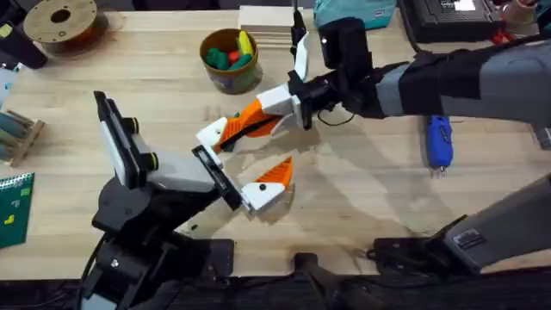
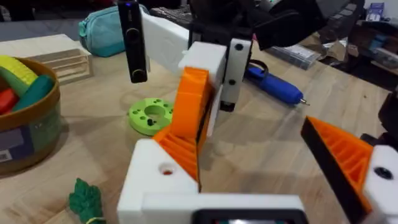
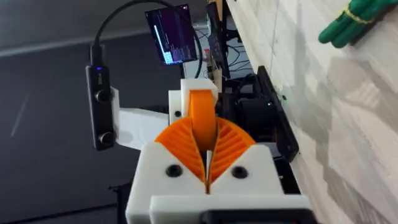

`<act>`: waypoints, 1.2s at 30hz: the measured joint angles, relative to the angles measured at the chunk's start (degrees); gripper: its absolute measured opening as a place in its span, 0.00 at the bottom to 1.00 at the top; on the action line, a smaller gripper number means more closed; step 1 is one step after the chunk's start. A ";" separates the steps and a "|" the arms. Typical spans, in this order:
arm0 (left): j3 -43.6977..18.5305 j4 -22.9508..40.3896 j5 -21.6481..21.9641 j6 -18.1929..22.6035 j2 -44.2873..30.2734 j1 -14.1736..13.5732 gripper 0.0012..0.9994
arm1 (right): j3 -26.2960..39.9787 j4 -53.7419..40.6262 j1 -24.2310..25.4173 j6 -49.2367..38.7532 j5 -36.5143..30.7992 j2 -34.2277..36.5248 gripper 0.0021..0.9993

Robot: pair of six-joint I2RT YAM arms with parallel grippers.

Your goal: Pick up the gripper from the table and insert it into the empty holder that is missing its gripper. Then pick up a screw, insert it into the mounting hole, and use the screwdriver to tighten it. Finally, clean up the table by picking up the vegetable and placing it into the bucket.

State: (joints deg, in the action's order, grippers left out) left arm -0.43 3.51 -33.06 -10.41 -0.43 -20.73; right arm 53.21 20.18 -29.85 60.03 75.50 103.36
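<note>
Your right gripper [image 3: 207, 168] pinches the orange gripper [image 3: 202, 121] between its pads, holding it against the empty holder [image 2: 149, 180] on your left gripper [image 2: 261, 186], whose fingers are spread. The vegetable [image 2: 86, 200] lies on the table [image 1: 362, 198], the screwdriver [image 1: 440, 142] farther right, the bucket [image 1: 230, 60] behind.

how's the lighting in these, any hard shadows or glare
overhead: soft even light, the right arm throws only a faint broad shadow on the table. left wrist: table evenly lit, no glare. right wrist: dim background, a monitor glowing bright.
</note>
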 joint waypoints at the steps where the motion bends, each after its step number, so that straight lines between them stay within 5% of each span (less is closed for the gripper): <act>1: 0.00 0.00 0.00 0.00 0.00 0.00 0.99 | 0.00 -0.02 0.00 0.02 0.00 0.02 0.02; 11: -0.02 -0.02 -0.07 0.15 0.00 0.00 0.99 | 0.00 -0.28 0.00 0.02 0.46 0.00 0.14; 16: -0.07 -0.07 -2.23 1.08 0.02 -0.41 0.99 | 0.00 -0.43 -0.17 -0.35 0.15 0.40 0.43; 27: -0.07 -0.02 -4.92 1.64 0.02 -0.87 0.99 | 0.00 -0.50 1.09 -0.48 0.74 1.11 0.75; 36: -0.07 -0.02 -5.09 1.78 0.02 -0.87 0.99 | 0.12 9.15 4.57 -0.86 -0.93 1.05 0.80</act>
State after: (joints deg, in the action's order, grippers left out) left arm -0.49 3.49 -38.15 -8.63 -0.40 -21.61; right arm 53.33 29.33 -25.27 59.17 74.58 104.40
